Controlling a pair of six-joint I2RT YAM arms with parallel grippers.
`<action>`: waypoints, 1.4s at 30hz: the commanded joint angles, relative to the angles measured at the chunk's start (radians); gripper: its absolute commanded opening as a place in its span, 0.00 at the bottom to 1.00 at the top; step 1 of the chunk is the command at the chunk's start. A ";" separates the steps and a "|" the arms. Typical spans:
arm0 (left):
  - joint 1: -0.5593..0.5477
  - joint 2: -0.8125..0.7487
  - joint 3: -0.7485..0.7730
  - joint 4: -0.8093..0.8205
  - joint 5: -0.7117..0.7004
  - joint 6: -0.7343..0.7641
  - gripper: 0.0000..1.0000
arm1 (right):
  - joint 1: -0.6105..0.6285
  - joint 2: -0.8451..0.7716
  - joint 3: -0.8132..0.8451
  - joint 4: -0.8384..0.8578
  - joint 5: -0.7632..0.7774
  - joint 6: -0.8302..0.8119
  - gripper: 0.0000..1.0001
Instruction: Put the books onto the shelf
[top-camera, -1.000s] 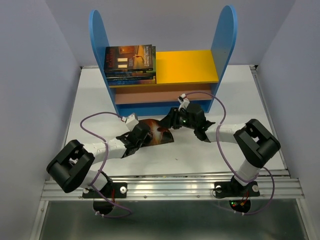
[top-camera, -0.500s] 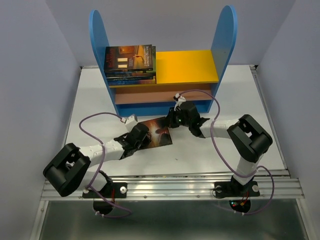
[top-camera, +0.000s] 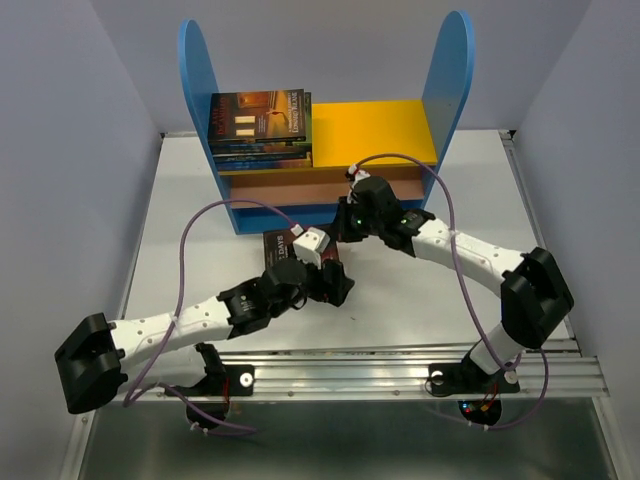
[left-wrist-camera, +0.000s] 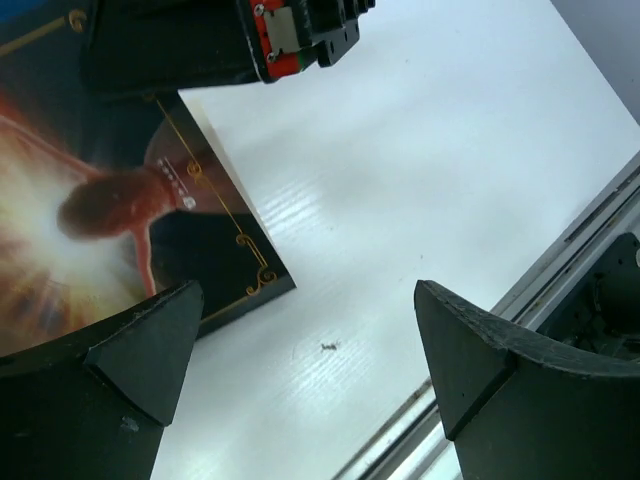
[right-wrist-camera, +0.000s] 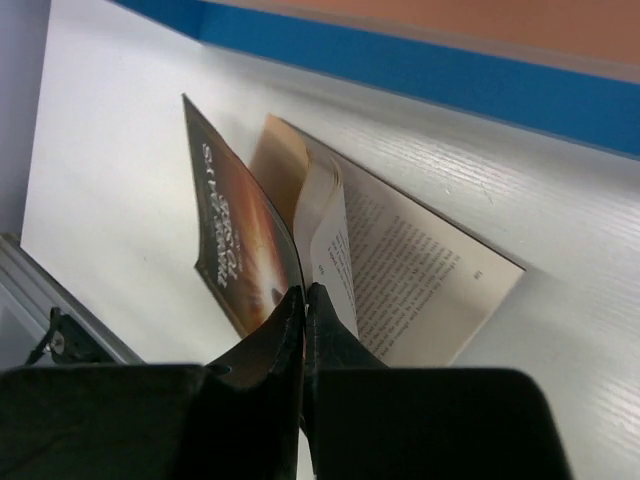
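Book (right-wrist-camera: 400, 260), lying at six o'clock from the shelf (top-camera: 385, 130), is clenched by its cover alone in the right gripper (right-wrist-camera: 303, 292), left gripper (left-wrist-camera: 300, 340) spread open; lifting could tear it.

The place reads as a robotics lab test cell: a white table (top-camera: 190, 200) is boxed in by plain pale wall panels (top-camera: 60, 150) at 9, 12 and 3 o'clock, and an aluminium rail (top-camera: 340, 372) at 6 o'clock carries the left arm base (top-camera: 215, 380) and right arm base (top-camera: 470, 378), both cabled.
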 joint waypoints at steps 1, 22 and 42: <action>-0.015 -0.005 0.049 0.069 0.014 0.254 0.99 | 0.002 -0.060 0.104 -0.251 0.030 0.053 0.01; -0.155 0.096 0.061 0.121 -0.046 0.564 0.99 | -0.140 0.011 0.388 -0.713 -0.168 0.114 0.01; -0.326 0.327 0.165 0.195 -0.612 0.535 0.79 | -0.217 0.023 0.341 -0.770 -0.336 0.315 0.01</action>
